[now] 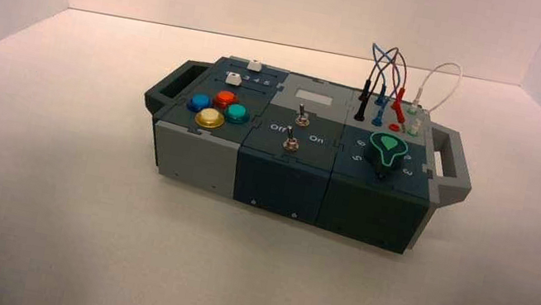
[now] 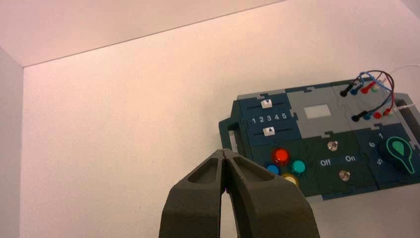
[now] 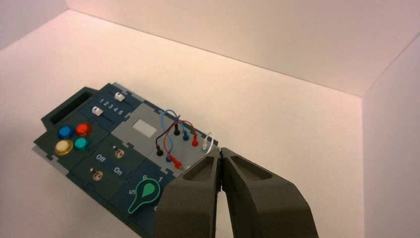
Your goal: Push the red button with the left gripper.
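The red button (image 1: 224,98) sits on the box's left top, the far one of four round buttons, with blue (image 1: 198,102), teal (image 1: 237,113) and yellow (image 1: 209,117) beside it. It also shows in the left wrist view (image 2: 282,156) and the right wrist view (image 3: 82,130). My left gripper (image 2: 226,152) is shut and empty, held back from the box and well short of the buttons. My right gripper (image 3: 220,151) is shut and empty, parked off the box's right end. In the high view only the arms' dark bases show at the bottom corners.
The box (image 1: 199,158) stands mid-table, slightly turned, with a handle (image 1: 175,85) at its left end. On it are two white sliders (image 2: 267,103), two toggle switches (image 1: 291,144) by "Off" and "On", a green-marked knob (image 1: 388,150) and plugged wires (image 1: 385,76). White walls enclose the table.
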Controlling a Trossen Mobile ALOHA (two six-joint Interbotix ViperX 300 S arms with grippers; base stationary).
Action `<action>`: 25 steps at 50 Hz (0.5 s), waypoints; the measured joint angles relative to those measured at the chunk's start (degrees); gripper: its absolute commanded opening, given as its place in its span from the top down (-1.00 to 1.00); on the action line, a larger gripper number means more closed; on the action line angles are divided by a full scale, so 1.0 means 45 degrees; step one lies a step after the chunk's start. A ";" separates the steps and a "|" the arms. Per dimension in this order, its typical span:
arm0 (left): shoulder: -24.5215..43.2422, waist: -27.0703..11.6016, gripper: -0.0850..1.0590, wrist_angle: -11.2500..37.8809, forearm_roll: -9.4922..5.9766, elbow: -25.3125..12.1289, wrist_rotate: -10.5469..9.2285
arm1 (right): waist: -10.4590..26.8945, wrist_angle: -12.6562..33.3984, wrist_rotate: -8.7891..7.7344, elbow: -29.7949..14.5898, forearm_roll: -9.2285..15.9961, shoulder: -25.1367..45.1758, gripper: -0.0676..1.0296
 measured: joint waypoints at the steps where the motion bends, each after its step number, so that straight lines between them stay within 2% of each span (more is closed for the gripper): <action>1: 0.0000 -0.0039 0.91 0.0000 0.0000 0.0000 -0.0020 | 0.0039 0.0000 -0.0020 0.0000 -0.0020 0.0020 0.92; 9: 0.0020 -0.0371 0.91 0.0098 -0.0039 0.0000 -0.0020 | 0.0508 0.0234 0.0000 -0.0156 0.0000 0.0156 0.92; 16: 0.0078 -0.0605 0.91 0.0156 -0.0059 0.0000 -0.0020 | 0.0566 0.0566 0.0000 -0.0371 0.0039 0.0293 0.92; 25: 0.0156 -0.0781 0.91 0.0176 -0.0078 0.0234 -0.0020 | 0.0625 0.0684 -0.0020 -0.0547 0.0430 0.0430 0.92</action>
